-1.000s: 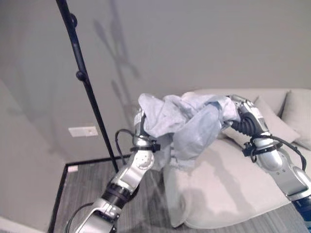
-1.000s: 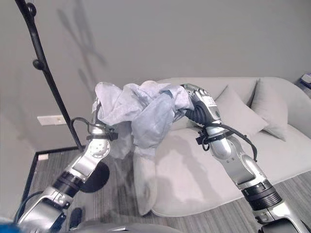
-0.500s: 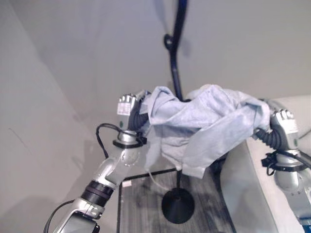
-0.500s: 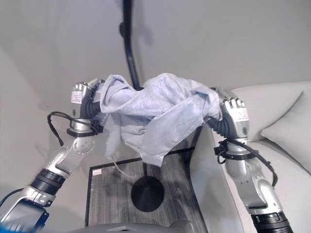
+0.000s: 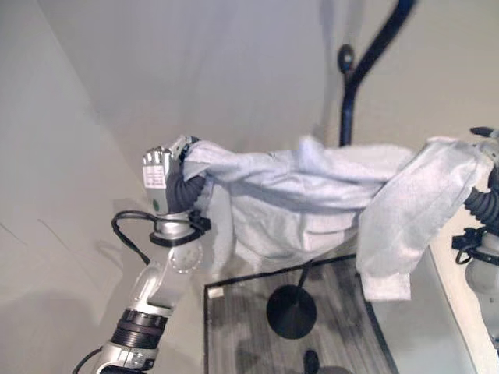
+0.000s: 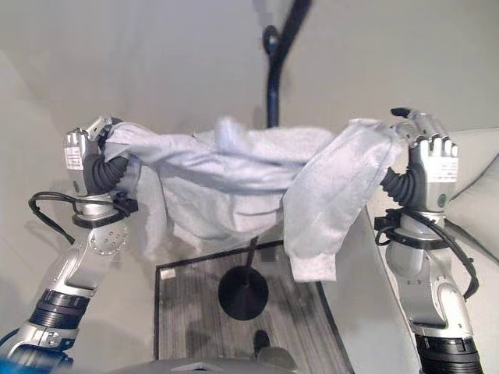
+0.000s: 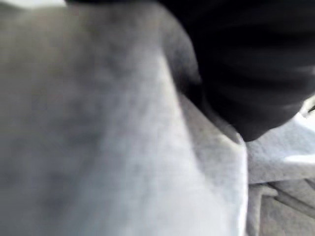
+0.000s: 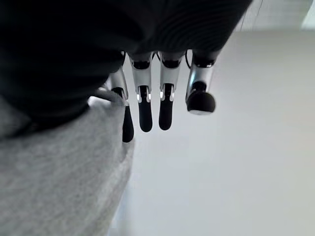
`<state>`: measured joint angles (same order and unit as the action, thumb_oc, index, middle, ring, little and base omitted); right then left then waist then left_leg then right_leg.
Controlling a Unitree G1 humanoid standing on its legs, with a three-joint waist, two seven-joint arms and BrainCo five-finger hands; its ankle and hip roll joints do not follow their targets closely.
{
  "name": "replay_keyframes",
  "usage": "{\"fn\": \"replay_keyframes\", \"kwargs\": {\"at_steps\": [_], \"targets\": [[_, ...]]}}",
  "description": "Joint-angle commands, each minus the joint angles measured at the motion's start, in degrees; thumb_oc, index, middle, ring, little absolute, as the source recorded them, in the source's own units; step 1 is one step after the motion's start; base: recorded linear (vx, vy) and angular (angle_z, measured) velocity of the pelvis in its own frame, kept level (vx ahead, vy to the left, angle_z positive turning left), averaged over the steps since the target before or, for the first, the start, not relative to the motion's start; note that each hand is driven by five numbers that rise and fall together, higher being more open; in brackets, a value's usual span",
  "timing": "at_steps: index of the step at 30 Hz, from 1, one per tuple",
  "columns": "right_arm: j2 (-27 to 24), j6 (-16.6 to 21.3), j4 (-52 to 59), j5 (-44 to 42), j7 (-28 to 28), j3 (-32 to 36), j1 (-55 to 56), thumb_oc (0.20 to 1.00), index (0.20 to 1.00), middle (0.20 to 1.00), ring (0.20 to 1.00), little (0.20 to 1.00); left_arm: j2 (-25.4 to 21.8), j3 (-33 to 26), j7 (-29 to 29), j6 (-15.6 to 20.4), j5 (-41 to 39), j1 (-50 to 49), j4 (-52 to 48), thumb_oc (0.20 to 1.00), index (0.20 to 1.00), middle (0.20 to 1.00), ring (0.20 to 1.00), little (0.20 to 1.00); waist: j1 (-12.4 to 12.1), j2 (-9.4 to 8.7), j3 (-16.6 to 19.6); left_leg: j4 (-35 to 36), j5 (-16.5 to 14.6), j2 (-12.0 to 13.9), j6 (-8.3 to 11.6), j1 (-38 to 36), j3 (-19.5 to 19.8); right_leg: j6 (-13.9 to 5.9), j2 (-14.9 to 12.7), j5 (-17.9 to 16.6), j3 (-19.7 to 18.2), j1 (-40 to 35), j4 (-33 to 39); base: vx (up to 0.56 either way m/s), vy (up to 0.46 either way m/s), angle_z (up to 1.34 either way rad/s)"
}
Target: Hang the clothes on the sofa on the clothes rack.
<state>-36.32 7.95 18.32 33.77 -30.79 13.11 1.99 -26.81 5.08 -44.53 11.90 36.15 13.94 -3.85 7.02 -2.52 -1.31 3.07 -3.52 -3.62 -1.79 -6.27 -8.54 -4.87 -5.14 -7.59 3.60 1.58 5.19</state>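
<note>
The room has plain grey walls [image 6: 156, 54] meeting in a corner at the left of the frame, and a strip of dark striped floor [image 6: 187, 304] at the bottom centre, edged by a dark skirting line. The rack [image 6: 273, 86], a dark pole with a knob and a curved arm, rises from a round black base on the floor up to the top centre of the head views. The pale sofa [image 6: 483, 195] shows at the right edge of the right eye view, where its cushion is visible; in the left eye view just a sliver of it appears at the lower right. A light grey garment [image 6: 249, 179] is stretched across the middle of the frame in front of the pole, between the two raised hands, with one loose end hanging down right of centre. The left hand [image 5: 160, 175], at centre left, has one end of the cloth up against it, and how far its fingers are closed cannot be told; its wrist view shows grey cloth close up. The right hand [image 6: 433, 152], at the right, carries the other end of the garment; in its wrist view the fingers [image 8: 145, 105] extend straight and relaxed, with the cloth gripped beside them.
</note>
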Motion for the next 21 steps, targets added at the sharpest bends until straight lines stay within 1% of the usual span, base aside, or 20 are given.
{"fn": "replay_keyframes", "kwargs": {"at_steps": [1,4,6,10,12,14,17,18,19,21], "targets": [[-5.45,-0.27,-0.66,-1.09,-1.75,2.55,-3.47,0.200,0.200,0.200,0.200,0.200,-2.34,-2.37,-0.20,0.06,-2.23,3.32,1.05,0.200,0.200,0.200,0.200,0.200,-0.26,-0.88,5.74,1.93,0.23,4.88,3.81,-0.41,-2.42,-1.99,0.58,5.50,0.44,-3.88,-0.50,0.06,-0.064,0.01],[-7.30,-0.50,-1.50,-0.51,-1.46,1.62,-4.90,0.200,0.200,0.200,0.200,0.200,-2.88,-2.22,-0.14,-0.35,-1.92,5.12,1.68,0.200,0.200,0.200,0.200,0.200,-0.39,-0.96,5.97,1.93,0.10,5.24,4.12,-0.75,-2.73,-1.87,0.82,5.71,0.02,-4.30,-0.24,0.05,-0.071,-0.04],[-7.57,-0.65,-1.63,-0.21,-1.60,1.68,-5.09,0.200,0.200,0.200,0.200,0.200,-3.07,-2.30,-0.23,-0.50,-1.61,5.54,1.74,0.200,0.200,0.200,0.200,0.200,-0.37,-0.95,6.07,1.93,0.07,5.32,4.19,-0.83,-2.77,-1.87,0.87,5.82,-0.08,-4.36,-0.21,0.03,-0.043,-0.06],[-7.30,-1.04,-1.68,0.36,-3.11,2.61,-6.06,0.200,0.200,0.200,0.200,0.200,-3.69,-2.53,-0.70,-0.49,-0.60,6.82,1.24,0.200,0.200,0.200,0.200,0.200,-0.22,-0.76,6.35,1.93,-0.16,5.57,4.29,-1.20,-3.03,-1.81,1.10,6.09,-0.61,-4.52,-0.19,0.02,-0.036,-0.02],[-6.93,-1.54,-1.71,0.64,-4.72,3.79,-6.83,0.200,0.200,0.200,0.200,0.200,-4.17,-3.01,-1.26,-0.45,0.04,7.45,0.51,0.200,0.200,0.200,0.200,0.200,-0.20,-0.59,6.58,1.93,-0.29,5.67,4.26,-1.55,-3.06,-1.72,1.25,6.27,-0.89,-4.75,-0.19,0.02,-0.042,-0.05],[-7.53,-1.81,-2.09,0.44,-5.75,4.43,-8.06,0.200,0.200,0.200,0.200,0.200,-4.84,-3.13,-1.56,-0.36,0.40,8.39,0.01,0.200,0.200,0.200,0.200,0.200,-0.20,-0.51,6.77,1.93,-0.40,5.74,4.28,-1.80,-3.08,-1.71,1.35,6.39,-1.09,-4.90,-0.19,0.03,-0.031,-0.06],[-12.23,-2.30,-3.99,-0.26,-6.51,3.32,-13.84,0.200,0.200,0.200,0.200,0.200,-7.03,-1.94,-2.45,-1.15,0.30,14.48,1.57,0.200,0.200,0.200,0.200,0.200,-0.27,-0.38,7.35,1.93,-0.41,5.79,4.47,-2.03,-3.21,-1.77,1.49,6.49,-1.29,-5.08,-0.19,0.01,-0.024,-0.03],[-12.43,-2.34,-4.29,-0.34,-6.56,3.17,-14.30,0.200,0.200,0.200,0.200,0.200,-7.05,-1.90,-2.52,-1.19,0.24,14.91,1.86,0.200,0.200,0.200,0.200,0.200,-0.27,-0.33,7.17,1.93,-0.41,5.79,4.48,-1.98,-3.22,-1.77,1.49,6.50,-1.29,-5.03,-0.19,0.00,0.000,0.00],[-14.58,-2.33,-5.70,-1.34,-6.01,1.43,-17.03,0.200,0.200,0.200,0.200,0.200,-8.19,-0.61,-2.66,-1.63,0.04,17.86,3.39,0.200,0.200,0.200,0.200,0.200,-0.41,-0.32,7.57,1.93,-0.36,5.82,4.56,-2.08,-3.25,-1.77,1.49,6.51,-1.36,-5.16,-0.19,0.00,-0.017,0.03],[-16.46,-2.14,-8.71,-3.40,-5.44,-1.54,-21.22,0.200,0.200,0.200,0.200,0.200,-8.85,1.25,-2.72,-2.20,-0.48,21.51,6.32,0.200,0.200,0.200,0.200,0.200,-0.44,-0.32,7.64,1.93,-0.40,5.92,4.67,-2.16,-3.35,-1.79,1.47,6.51,-1.38,-5.18,-0.19,0.00,0.000,0.00]]}}
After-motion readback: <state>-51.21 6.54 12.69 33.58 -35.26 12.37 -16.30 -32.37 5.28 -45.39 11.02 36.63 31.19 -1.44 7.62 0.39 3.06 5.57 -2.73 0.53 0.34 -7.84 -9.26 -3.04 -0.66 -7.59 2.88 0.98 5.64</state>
